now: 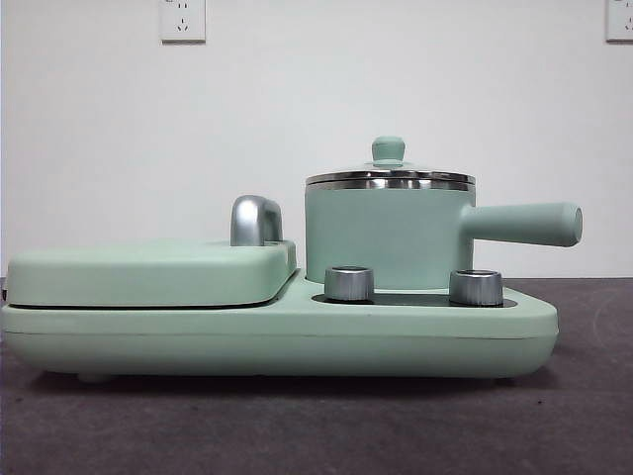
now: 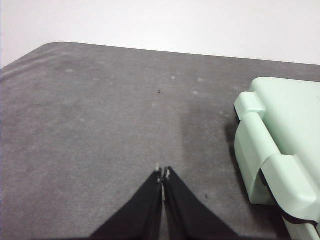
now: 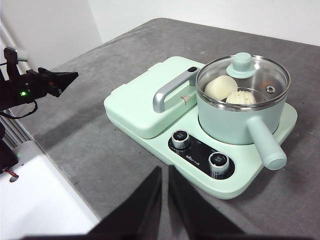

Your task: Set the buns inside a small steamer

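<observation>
two buns sit inside the small steamer (image 3: 240,112), seen through its glass lid (image 3: 243,75) in the right wrist view: the smooth bun (image 3: 220,87) toward the left of the pot and the ridged bun (image 3: 242,97) just beside it on the right, the two apparently touching. starting at the far left of that view, the left gripper (image 3: 67,77) hangs well apart from the appliance, over bare grey table (image 3: 100,150); in its own wrist view its jaws are pressed together with nothing between them. moving right, the flat griddle lid (image 3: 142,100) with its chrome handle (image 3: 170,90) lies closed beside the pot. at the bottom centre, the right gripper (image 3: 165,172) hovers well away from the two control knobs (image 3: 180,138), its jaws nearly closed with a thin gap, gripping nothing. in the front view the steamer stands right of centre with its side handle (image 1: 524,224) pointing right. the task looks finished. the risk from here, as a judgement: an arm pulling away low could clip the long handle or a knob, shifting the pot or knocking the lid askew.
</observation>
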Tool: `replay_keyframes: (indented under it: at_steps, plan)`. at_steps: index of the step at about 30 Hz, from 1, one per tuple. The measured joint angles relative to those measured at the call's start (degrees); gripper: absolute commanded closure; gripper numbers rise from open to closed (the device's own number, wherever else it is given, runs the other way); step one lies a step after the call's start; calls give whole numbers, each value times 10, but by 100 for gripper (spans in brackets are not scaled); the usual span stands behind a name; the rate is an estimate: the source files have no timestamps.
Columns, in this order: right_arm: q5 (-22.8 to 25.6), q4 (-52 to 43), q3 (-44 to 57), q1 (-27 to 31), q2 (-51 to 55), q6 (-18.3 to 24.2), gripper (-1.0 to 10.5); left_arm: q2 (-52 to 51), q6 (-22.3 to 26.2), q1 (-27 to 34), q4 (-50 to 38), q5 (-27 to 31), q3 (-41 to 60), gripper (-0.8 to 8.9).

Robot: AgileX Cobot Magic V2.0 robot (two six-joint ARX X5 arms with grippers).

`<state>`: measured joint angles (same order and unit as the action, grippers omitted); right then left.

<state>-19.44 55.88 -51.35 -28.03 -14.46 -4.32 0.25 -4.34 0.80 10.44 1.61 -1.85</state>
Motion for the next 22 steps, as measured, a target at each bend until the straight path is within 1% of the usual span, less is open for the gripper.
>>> replay_keyframes:
  at_steps: [5, 13, 22]
  plan:
    - [0, 0, 0, 0, 0, 0, 926, 0, 3, 0, 0, 0, 0, 806]
    - [0, 0, 0, 0, 0, 0, 926, 0, 27, 0, 0, 0, 0, 806]
    - [0, 0, 0, 0, 0, 0, 926, 0, 33, 0, 0, 0, 0, 806]
